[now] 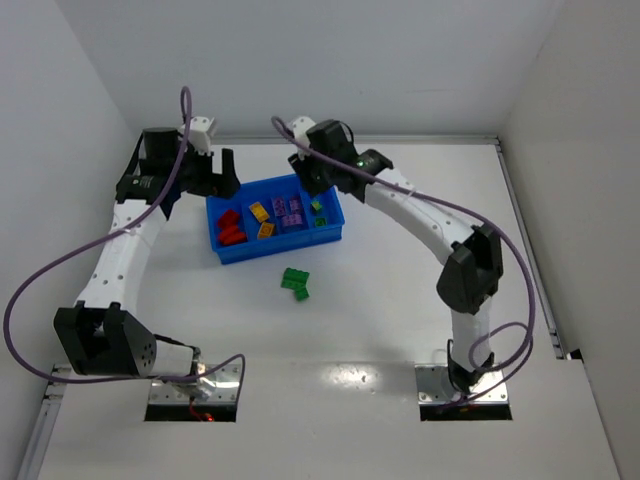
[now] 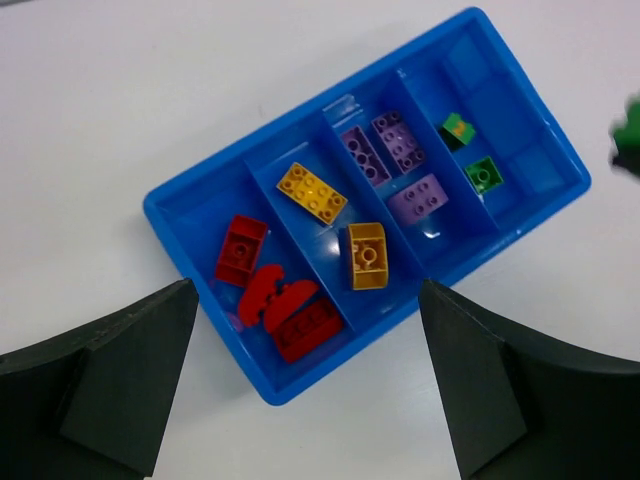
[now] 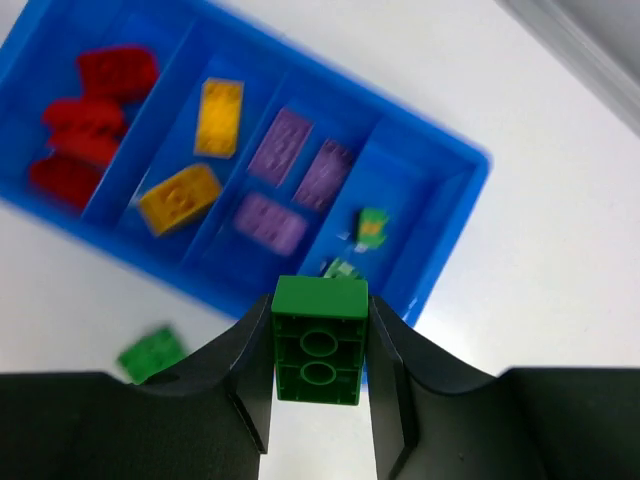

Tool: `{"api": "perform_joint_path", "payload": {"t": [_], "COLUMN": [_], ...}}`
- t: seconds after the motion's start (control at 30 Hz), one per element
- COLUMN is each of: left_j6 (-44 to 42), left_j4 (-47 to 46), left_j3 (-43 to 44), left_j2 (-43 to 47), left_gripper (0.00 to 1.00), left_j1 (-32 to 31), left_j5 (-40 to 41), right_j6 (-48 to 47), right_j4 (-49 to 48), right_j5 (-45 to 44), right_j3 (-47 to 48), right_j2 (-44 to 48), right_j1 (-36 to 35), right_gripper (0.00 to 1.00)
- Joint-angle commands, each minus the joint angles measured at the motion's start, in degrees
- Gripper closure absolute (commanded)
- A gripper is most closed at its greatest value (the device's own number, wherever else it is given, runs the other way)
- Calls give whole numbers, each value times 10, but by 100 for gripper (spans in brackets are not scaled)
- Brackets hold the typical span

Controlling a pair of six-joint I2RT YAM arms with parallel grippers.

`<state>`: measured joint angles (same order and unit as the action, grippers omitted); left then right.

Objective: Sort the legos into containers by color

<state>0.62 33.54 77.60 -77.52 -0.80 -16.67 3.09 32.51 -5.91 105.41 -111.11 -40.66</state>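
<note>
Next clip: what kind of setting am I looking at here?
Probably a lab test cell rather than a home or factory: a bare white table boxed in by plain white walls, a left arm and right arm bolted at its near edge, and a blue tray of toy bricks.

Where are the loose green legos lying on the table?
Top view: the green legos lie just outside the near wall of the blue tray, toward its right end.

Bright even light; glare on near table; tray blurred in right-wrist view.
</note>
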Motion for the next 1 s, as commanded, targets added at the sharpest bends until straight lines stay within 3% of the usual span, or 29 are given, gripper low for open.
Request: {"api": "perform_joint_path", "payload": {"t": [0.0,0.3,0.43,0.47,0.5,0.6,0.8,0.97], "left_j6": [3,-29,-47,-54,-69,-107,-210,-328], "left_j4": [-1,9,21,21,29,57,103,158], "left_j3": [-4,-4,-17,-17,-17,-22,-57,-77], "left_j2": [1,-10,-10,-10,-10,-10,11,18], "left_gripper": [0,0,0,0,0,0,0,0], "left_j1": [-2,-7,-12,-19,-19,-39,-102,-193], "left_j5": [-44,-72,-111,-116,-122,-144,-159,-148], "right_j6": [-17,-6,-6,-6,-6,0,32,54], "right_j4": [29,61,61,61,61,43,57,52], "right_j5": [49,149,169,176,176,181,143,5], "right_j3": [66,142,142,137,132,124,140,83], "right_j2": [-78,-188,-212,-212,-212,-206,-148,-63], "right_j1": [33,90,96,101,101,106,106,157], "right_gripper": [94,89,70,63,45,28,21,17]}}
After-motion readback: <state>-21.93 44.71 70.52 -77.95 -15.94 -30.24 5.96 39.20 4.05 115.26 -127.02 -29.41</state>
